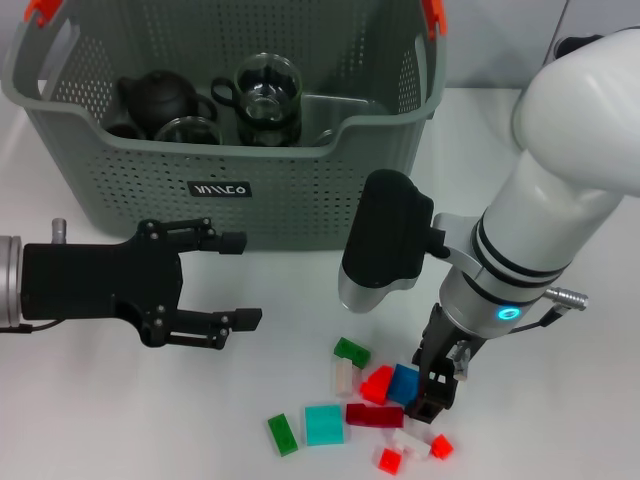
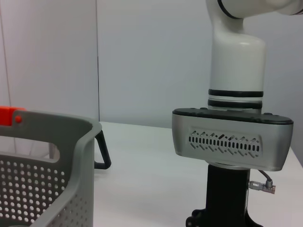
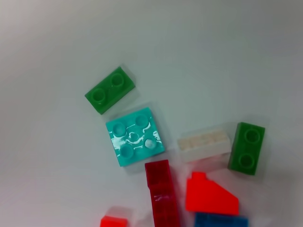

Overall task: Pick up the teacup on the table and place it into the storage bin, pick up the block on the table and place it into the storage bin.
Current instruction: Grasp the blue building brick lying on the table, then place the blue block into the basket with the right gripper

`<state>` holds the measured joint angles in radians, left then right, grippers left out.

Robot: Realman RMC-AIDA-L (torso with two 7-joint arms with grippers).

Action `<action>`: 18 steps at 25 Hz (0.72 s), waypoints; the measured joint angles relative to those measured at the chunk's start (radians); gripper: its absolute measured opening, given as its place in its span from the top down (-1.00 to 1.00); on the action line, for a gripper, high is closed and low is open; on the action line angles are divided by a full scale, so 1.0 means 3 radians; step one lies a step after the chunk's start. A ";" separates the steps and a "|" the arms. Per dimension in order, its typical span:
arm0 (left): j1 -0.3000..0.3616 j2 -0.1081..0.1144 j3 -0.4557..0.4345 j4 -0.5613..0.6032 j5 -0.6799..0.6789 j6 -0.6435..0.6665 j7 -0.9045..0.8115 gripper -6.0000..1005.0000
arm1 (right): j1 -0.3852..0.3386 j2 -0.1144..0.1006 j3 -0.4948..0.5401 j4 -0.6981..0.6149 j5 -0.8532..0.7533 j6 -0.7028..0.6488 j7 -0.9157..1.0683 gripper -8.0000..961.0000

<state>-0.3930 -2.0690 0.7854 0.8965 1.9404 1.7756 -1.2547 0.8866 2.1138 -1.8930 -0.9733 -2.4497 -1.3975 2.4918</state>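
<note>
Got my right gripper (image 1: 436, 392) down in the blocks (image 1: 375, 413) on the bench (image 1: 120, 420) near the bin (image 1: 230, 190), can't tell whether it's clenched, left gripper (image 1: 235, 280) idling released; they look light, hard, slick, so I'd pinch flat sides.

Blocks (image 1: 375, 405) before storage bin (image 1: 230, 185)

I see a black teapot (image 1: 160, 97) and a glass pitcher (image 1: 267, 97), both resting in a grey basket.
</note>
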 joint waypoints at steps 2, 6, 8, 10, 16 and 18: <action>-0.0002 0.0007 0.0000 -0.0018 0.0000 -0.0001 0.0001 -0.68 | 0.0000 0.0000 -0.0010 -0.0003 0.0000 0.0007 0.0001 -0.40; -0.0004 0.0014 0.0000 -0.0027 0.0000 -0.0002 0.0004 -0.68 | 0.0002 0.0000 -0.0021 -0.0027 0.0004 0.0007 0.0001 -0.24; -0.0004 0.0017 0.0000 -0.0028 -0.0001 -0.0004 0.0004 -0.68 | -0.0004 -0.0002 -0.0022 -0.0076 0.0008 -0.0003 -0.0001 -0.18; -0.0006 0.0018 0.0000 -0.0028 -0.0003 -0.0006 0.0005 -0.68 | -0.0016 -0.0004 -0.0021 -0.0115 0.0009 -0.0017 -0.0005 -0.12; -0.0014 0.0019 0.0000 -0.0028 -0.0003 -0.0008 0.0005 -0.68 | -0.0021 -0.0013 0.0008 -0.0154 0.0010 -0.0063 -0.0028 0.06; -0.0014 0.0020 0.0000 -0.0028 -0.0005 -0.0007 0.0005 -0.68 | -0.0036 -0.0027 0.0081 -0.0232 0.0010 -0.0110 -0.0035 0.09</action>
<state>-0.3973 -2.0631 0.7853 0.8881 1.9389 1.7735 -1.2532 0.8758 2.1058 -1.8689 -1.0428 -2.4467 -1.4306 2.4814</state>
